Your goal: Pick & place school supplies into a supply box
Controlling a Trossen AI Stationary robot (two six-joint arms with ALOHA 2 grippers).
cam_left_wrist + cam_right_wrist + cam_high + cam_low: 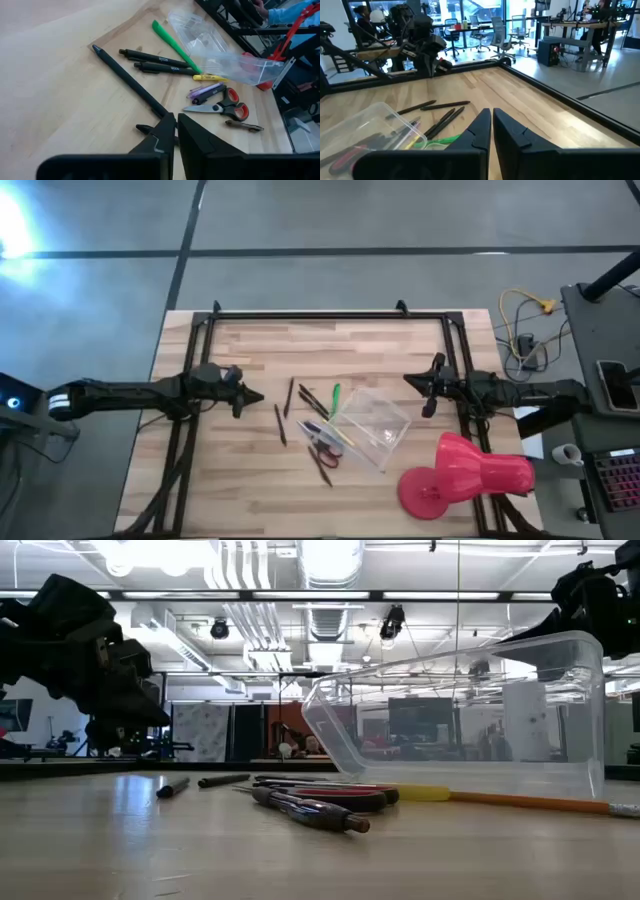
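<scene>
A: While both arms hang over the counter (240, 480), what are the tools doing?
B: Left tool (257, 396) sits left of the pile, fingers pressed together, holding nothing. Right tool (409, 379) is up beside the box's far right side, fingers together too, empty.

A: Box?
B: Clear box (372, 426) sits at an angle near the counter's middle, just left of the pink lamp thing (465, 473). In the low view it stands flat, beside the supplies.

A: Supplies?
B: All on the counter, none clearly inside. Green pen (175, 45) and yellow pencil (210, 78) lie by the box edge. Two dark pens (155, 58) lie side by side beside the green one. One long dark pen (127, 80) lies apart, pointing toward the left tool. Purple pen (205, 92) touches the red-handled scissors (220, 106). A small dark pen (243, 126) lies just past the scissors.

A: Anything else?
B: Cables (525, 330) off the counter's right edge.
</scene>
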